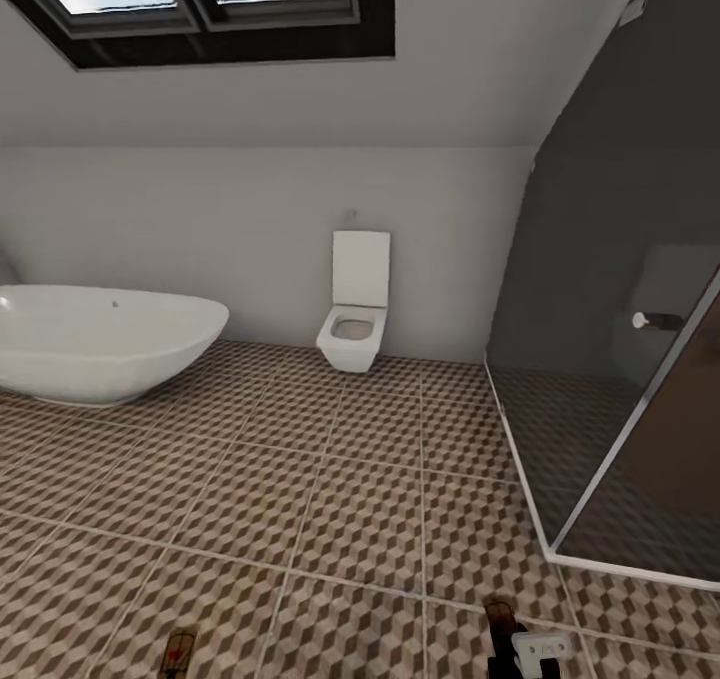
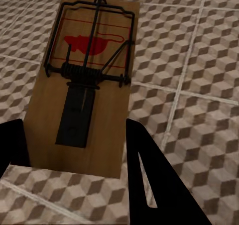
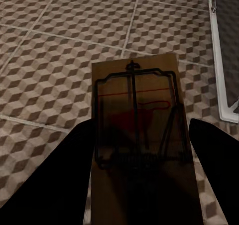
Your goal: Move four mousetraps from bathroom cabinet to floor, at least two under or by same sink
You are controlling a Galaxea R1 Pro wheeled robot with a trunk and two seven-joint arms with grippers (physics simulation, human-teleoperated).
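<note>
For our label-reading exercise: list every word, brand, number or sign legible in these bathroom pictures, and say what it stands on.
No readable text anywhere.
Left gripper's mousetrap: a red rodent-shaped mark inside a red outline, no letters.
Right gripper's mousetrap: red line and faint red mark, too shadowed to read.
Toilet, bathtub, bathroom floor: unmarked.

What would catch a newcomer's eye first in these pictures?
Each gripper holds a mousetrap over the cube-patterned bathroom floor: the left mousetrap with its bright red mark, the right mousetrap in shadow. Beyond, a white bathtub sits at left, a toilet against the far wall.
</note>
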